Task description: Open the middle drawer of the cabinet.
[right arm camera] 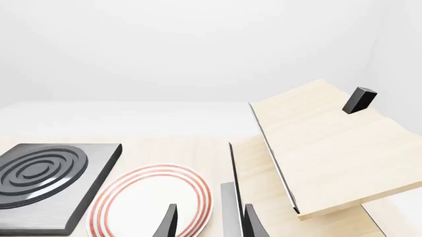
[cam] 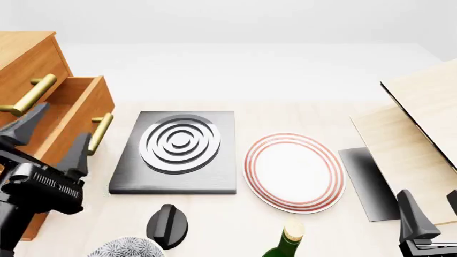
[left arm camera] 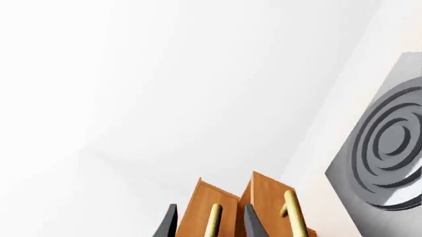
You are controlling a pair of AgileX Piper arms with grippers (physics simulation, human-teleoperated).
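Observation:
The cabinet stands at the table's left edge with its drawer fronts facing right. Its middle drawer is pulled out, and the brass handle sticks out past the top drawer's handle. My left gripper hovers open in front of these fronts, holding nothing. In the left wrist view, one brass handle lies in line between the spread fingers and a thicker one lies beside them. I cannot tell which drawer each belongs to. My right gripper is open and empty at the near right.
A grey hob plate with rings lies beside the cabinet, then a red-ringed plate. Near the front edge are a black knob, a patterned bowl and a green bottle. Pale wood boards and a dark slab fill the right.

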